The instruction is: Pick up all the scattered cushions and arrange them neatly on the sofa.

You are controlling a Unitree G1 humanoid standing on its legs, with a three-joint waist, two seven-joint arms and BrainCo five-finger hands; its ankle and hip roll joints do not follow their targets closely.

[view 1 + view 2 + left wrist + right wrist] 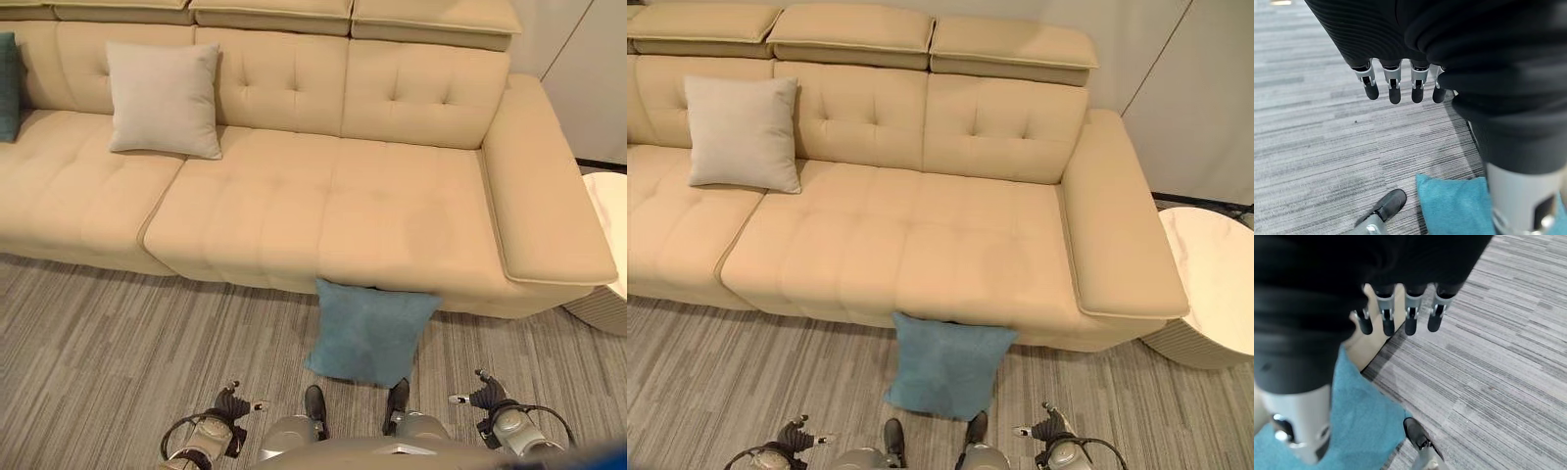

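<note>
From the left eye view we see a square teal fabric cushion on the grey striped carpet, leaning against the front of the beige tufted sofa. A pale grey cushion stands against its backrest. In the left wrist view, our left hand hangs with straight fingers, holding nothing. The right wrist view shows our right hand likewise relaxed and empty.

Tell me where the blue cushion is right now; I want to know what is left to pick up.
The blue cushion is on the carpet, leaning against the front of the sofa below its right seat, straight ahead between both hanging hands.
</note>
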